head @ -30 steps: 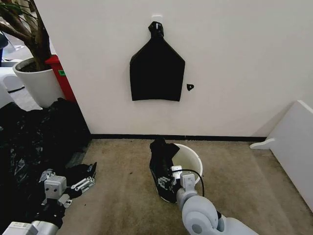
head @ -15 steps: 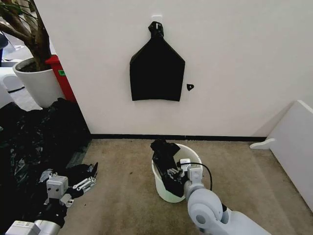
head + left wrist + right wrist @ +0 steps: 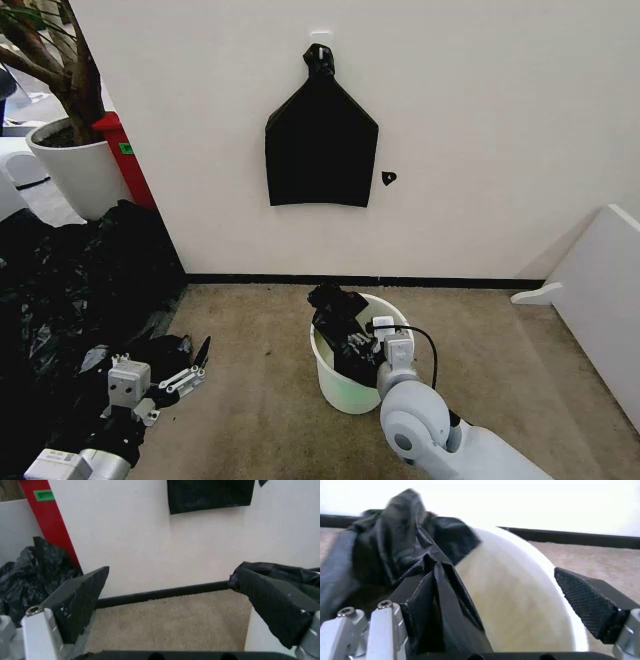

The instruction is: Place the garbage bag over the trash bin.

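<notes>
Lower centre of the head view: the garbage bag (image 3: 340,330) lies bunched inside the trash bin (image 3: 335,385), not yet spread over its rim. The right gripper (image 3: 372,345), jaws apart, hangs above it; the left gripper (image 3: 170,375), lower left, is spread and empty.

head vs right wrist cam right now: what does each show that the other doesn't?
Head only: the flat black bag hanging on the wall, the white plant pot, the heap of black plastic sheeting, and the left gripper open above the carpet. Right wrist only: a close view of the smooth inner wall of the round white plastic trash bin. Both: the thin glossy black garbage bag bunched on the bin's left rim, and the right gripper open there.
</notes>
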